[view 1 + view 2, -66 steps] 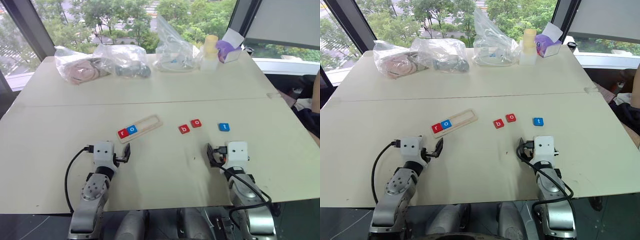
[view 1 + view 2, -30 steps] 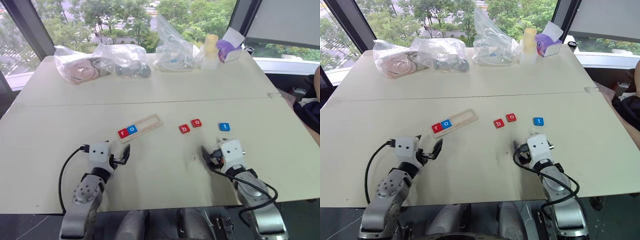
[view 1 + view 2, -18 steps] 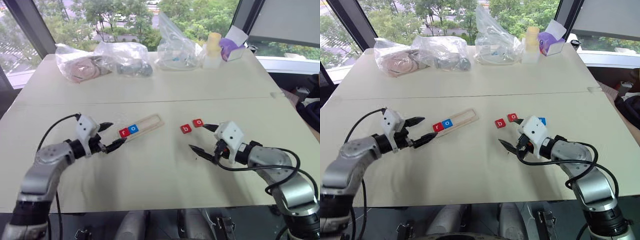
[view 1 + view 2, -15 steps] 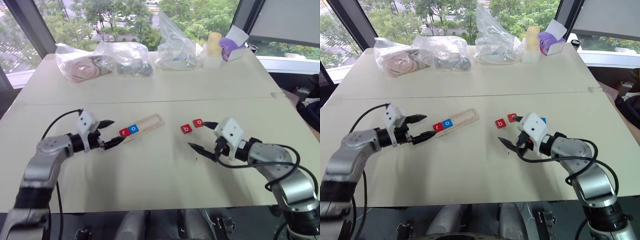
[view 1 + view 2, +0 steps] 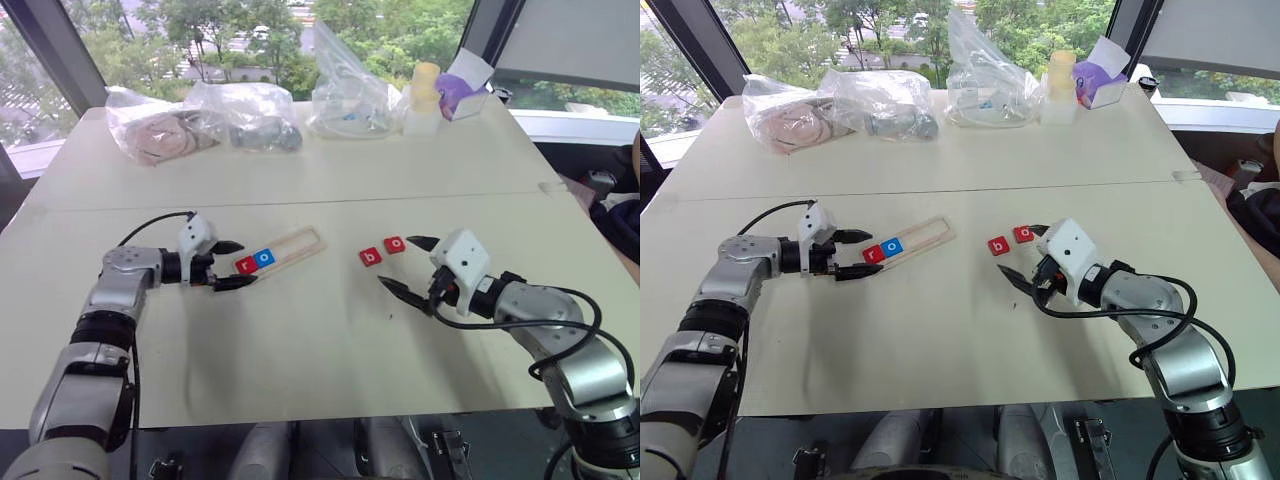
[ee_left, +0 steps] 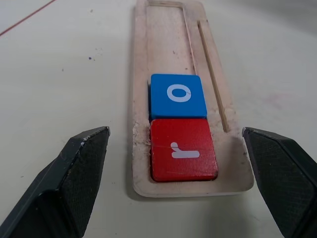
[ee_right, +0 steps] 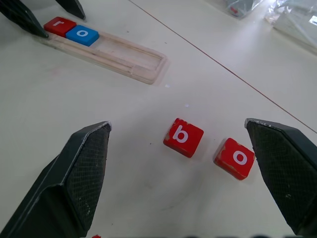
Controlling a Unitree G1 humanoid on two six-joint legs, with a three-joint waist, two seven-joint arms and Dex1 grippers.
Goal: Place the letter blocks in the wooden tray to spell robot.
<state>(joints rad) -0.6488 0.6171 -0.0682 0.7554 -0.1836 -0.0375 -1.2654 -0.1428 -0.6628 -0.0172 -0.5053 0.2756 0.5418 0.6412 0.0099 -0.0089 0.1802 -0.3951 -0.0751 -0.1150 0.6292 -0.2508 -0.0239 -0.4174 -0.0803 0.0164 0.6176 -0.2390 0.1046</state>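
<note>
Left wrist view: wooden tray (image 6: 183, 29) just beyond open left hand (image 6: 178, 188).

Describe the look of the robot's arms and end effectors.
Both arms are silver-grey metal segments with black joints and a loose black cable. Each wrist carries a white boxy housing. The left end effector and right end effector each have two black, tapered, textured fingers.

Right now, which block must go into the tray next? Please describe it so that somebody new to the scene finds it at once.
Start from the wooden tray near the middle of the table, where the red r and blue o already sit. Toward the robot's right, two red blocks lie loose beside each other in front of the open right gripper. The one wanted is the red b, nearer the tray; its neighbour is a red o.
</note>
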